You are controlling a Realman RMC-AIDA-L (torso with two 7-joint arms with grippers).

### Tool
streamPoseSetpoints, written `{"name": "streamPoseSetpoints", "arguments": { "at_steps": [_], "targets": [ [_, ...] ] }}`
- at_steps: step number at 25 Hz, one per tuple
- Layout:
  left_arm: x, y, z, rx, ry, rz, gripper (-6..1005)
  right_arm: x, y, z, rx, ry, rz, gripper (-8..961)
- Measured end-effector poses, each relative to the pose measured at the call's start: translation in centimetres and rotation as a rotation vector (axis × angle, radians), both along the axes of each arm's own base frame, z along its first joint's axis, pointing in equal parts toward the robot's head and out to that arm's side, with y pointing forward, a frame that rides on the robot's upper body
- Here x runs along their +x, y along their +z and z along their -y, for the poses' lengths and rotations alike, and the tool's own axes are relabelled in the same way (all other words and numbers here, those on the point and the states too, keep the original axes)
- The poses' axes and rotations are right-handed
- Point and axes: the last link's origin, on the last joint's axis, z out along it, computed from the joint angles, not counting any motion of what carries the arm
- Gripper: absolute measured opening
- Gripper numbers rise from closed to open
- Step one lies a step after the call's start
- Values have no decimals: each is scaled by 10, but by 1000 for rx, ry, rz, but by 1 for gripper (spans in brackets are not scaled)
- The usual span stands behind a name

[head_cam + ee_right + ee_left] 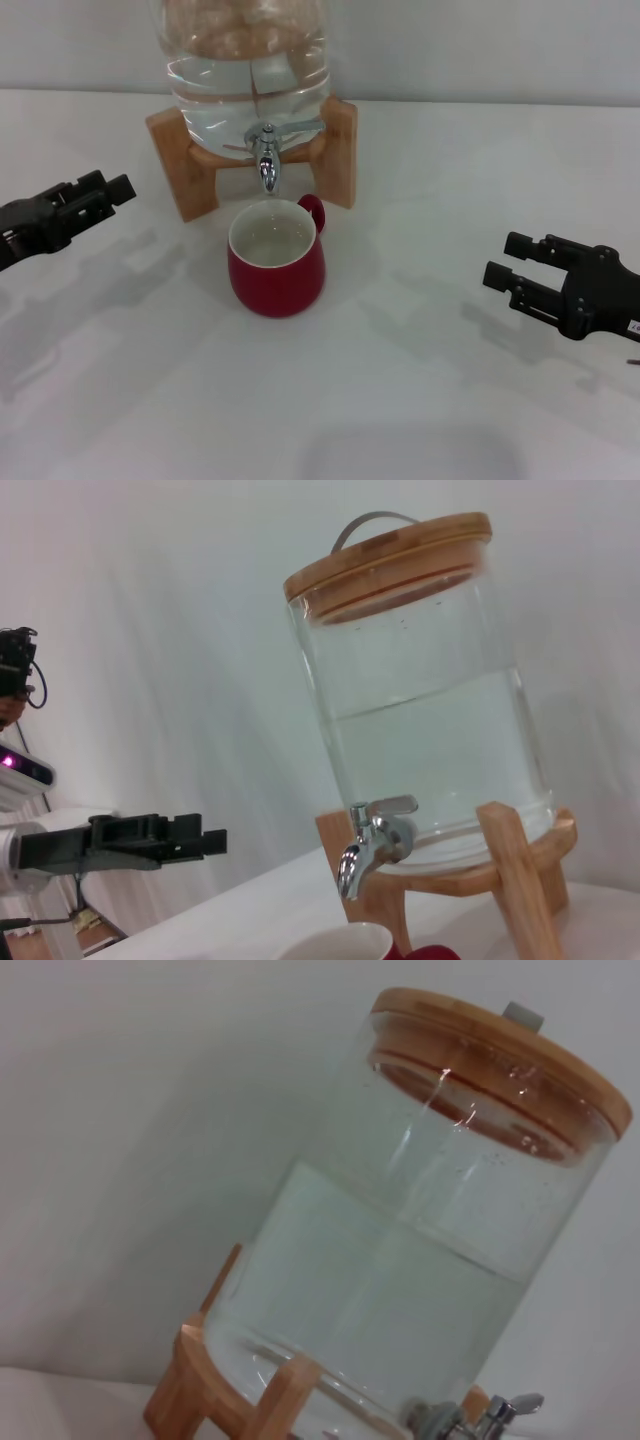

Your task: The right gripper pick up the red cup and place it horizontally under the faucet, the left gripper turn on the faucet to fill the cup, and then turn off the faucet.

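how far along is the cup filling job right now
Done: the red cup stands upright under the faucet, with some water apparently inside. In hand: nothing; the left gripper and right gripper are open, away from both. No stream is visible, so little or nothing seems left.

A glossy red cup, a polished chrome faucet, a clear glass jar, its wooden stand and a matt white counter are seen.

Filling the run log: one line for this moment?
cup: upright under faucet | left gripper: open, clear | right gripper: open, clear
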Motion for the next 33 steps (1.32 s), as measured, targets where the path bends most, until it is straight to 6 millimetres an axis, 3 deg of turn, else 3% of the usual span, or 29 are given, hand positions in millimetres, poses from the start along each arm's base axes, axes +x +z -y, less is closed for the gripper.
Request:
{"name": "streamPoseSetpoints", "arguments": {
  "at_steps": [20,26,33],
  "targets": [
    [-4,-22,-1,-70,16,-87,662,0,-2,0,7,6,2,538],
    [-2,-22,-2,-54,-11,-101,873,0,-2,1,6,6,-1,538],
    [-3,-18,-3,-25,-6,-94,887,-1,-2,0,6,7,-2,538]
  ]
}}
